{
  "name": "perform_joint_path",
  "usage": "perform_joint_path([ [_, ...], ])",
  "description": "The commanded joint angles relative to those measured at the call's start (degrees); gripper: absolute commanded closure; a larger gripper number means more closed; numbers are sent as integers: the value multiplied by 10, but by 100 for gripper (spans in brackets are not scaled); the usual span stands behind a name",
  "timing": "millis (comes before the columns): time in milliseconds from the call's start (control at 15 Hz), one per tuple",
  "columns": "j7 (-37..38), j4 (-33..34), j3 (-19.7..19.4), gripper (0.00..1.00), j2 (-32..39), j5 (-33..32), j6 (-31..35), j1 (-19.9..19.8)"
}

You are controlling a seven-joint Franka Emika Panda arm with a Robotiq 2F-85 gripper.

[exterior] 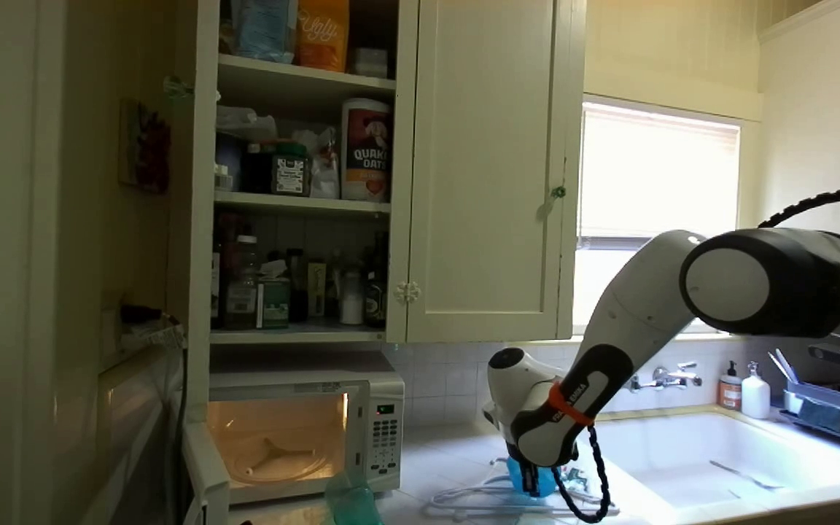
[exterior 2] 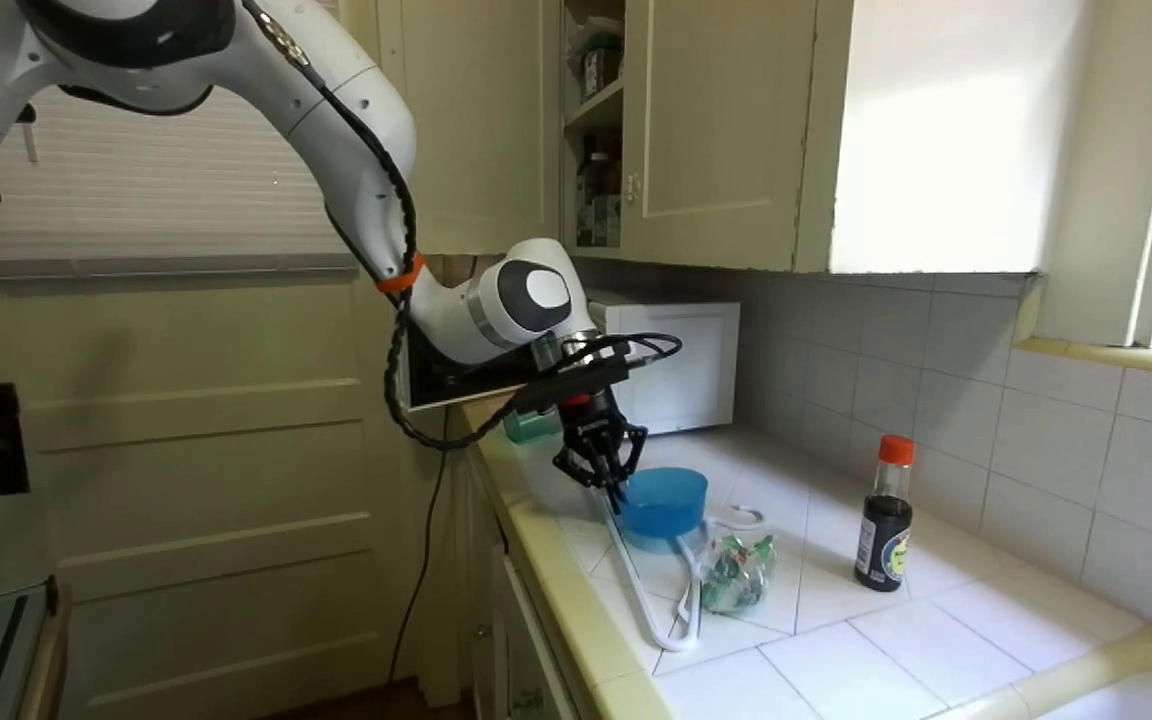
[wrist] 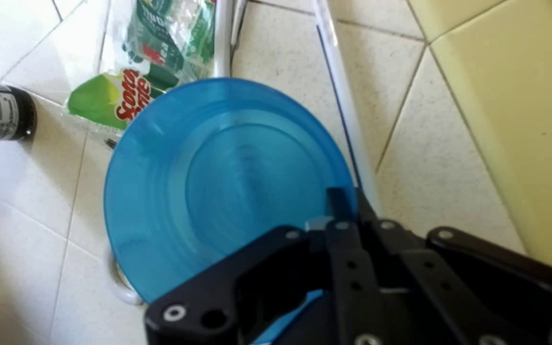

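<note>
black claw, pinching blue bowl

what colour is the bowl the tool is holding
The bowl is see-through blue, seen best in the wrist view.

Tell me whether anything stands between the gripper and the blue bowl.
Nothing visible does: the gripper is closed on the rim of the blue bowl, its fingers on either side. The white hanger lies on the tiled counter, not between them.
</note>
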Motion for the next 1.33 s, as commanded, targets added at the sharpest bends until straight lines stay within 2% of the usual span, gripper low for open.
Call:
perform_joint_path([
  [0, -61, -137, 18, 99, -121, -46, 19, 3],
  [200, -86, -214, 42, 99, -206, -86, 24, 14],
  [400, -140, -266, 79, 99, -278, -73, 16, 31],
  [533, -192, -266, 98, 99, -292, -49, 17, 47],
  [800, -299, -226, 116, 99, -279, -40, 21, 73],
  [867, -336, -207, 118, 99, -264, -25, 22, 78],
  [933, -382, -182, 123, 99, -236, 25, 0, 84],
  [1000, -310, -220, 120, 96, -278, -24, 9, 78],
  [1133, -358, -199, 123, 96, -257, 11, 8, 83],
  [1267, -366, -189, 124, 96, -241, 14, 8, 83],
])
